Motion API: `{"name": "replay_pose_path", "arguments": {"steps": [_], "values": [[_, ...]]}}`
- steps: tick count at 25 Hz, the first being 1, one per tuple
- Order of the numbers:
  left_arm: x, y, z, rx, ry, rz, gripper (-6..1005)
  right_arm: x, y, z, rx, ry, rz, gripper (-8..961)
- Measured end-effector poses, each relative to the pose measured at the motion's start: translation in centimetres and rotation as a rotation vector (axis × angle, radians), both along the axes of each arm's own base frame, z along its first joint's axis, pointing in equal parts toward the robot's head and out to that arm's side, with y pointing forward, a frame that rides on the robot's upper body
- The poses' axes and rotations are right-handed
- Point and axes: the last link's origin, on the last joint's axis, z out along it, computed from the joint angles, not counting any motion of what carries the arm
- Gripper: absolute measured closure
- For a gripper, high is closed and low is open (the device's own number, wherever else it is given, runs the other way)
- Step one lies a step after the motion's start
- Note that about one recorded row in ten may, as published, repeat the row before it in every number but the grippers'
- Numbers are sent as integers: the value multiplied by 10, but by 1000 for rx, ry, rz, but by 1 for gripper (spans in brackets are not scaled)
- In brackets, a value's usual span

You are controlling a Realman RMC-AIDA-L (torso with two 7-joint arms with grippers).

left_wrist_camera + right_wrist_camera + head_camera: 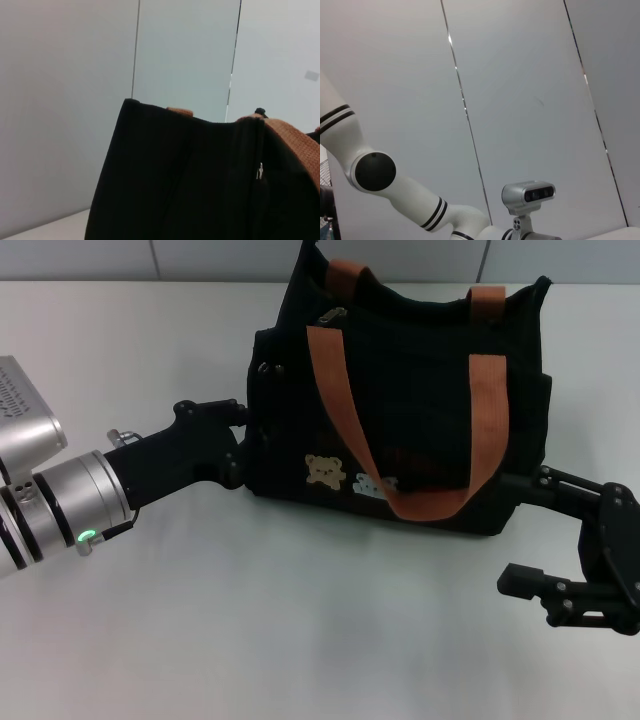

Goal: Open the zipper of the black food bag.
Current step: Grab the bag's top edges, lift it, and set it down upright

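The left gripper (243, 440) is pressed against the left end of the black food bag (420, 390), fingers seemingly pinching the fabric, though dark on dark I cannot tell for sure. The right gripper (522, 530) sits at the bag's lower right corner, jaws spread wide, holding nothing. The bag stands upright mid-table (300, 640) (orange straps draped forward), the zipper (333, 317) pull near its top left.
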Motion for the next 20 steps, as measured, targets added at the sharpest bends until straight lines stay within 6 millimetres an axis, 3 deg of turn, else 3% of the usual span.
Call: {"name": "replay_pose_path", "arguments": {"steps": [5,10,20], "values": [[0,0,-1,-4,-6,6,795,1,1,-1,5,-6,-7,120],[1,0,-1,-8,-14,14,859,0,2,-1,6,-6,-6,120],[-1,0,1,6,-21,25,883,0,3,0,17,-1,-7,119]]}}
